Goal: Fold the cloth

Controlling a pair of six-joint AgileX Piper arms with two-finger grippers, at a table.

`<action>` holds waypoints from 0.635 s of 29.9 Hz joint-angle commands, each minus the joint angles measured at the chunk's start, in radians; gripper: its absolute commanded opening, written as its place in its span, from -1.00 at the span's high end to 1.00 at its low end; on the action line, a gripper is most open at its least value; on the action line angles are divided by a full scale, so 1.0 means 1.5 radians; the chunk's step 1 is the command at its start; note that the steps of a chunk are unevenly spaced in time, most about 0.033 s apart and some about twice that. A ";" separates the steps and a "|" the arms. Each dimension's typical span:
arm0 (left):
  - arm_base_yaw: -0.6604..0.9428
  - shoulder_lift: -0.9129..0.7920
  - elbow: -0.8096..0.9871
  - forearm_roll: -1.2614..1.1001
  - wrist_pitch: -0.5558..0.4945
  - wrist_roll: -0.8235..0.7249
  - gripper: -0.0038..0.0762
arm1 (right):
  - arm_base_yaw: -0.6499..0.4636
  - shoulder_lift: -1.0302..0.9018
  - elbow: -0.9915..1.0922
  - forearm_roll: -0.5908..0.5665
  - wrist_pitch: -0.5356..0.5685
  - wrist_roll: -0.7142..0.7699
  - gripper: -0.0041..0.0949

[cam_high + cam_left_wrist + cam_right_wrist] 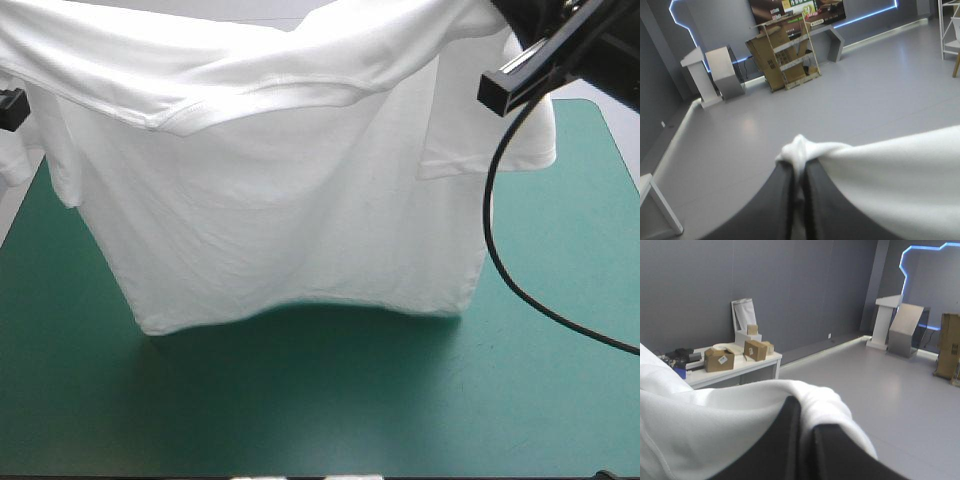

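You have both arms raised high and well apart. Your left gripper [799,167] pinches a bunched fold of the T-shirt [290,220]; your right gripper [805,412] clamps another. The T-shirt hangs spread between them, hem low over the middle of the teal-green desk [300,410].

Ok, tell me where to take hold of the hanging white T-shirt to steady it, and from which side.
Probably the two loose corners of its bottom hem, approached from the table's near edge. The white short-sleeved T-shirt hangs spread from its top, where the left gripper and right gripper are shut on it, leaving the hem free over the teal-green cover.
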 commanded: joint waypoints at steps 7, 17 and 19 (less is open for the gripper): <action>-0.004 -0.006 -0.078 0.000 -0.109 0.017 0.86 | 0.001 -0.010 -0.069 0.006 -0.097 -0.020 0.94; -0.004 0.108 -0.065 -0.003 -0.090 0.031 0.86 | 0.000 0.099 -0.068 -0.073 -0.092 -0.002 0.94; -0.004 0.130 -0.055 -0.003 -0.090 0.031 0.86 | 0.000 0.137 -0.068 -0.129 -0.098 0.038 0.95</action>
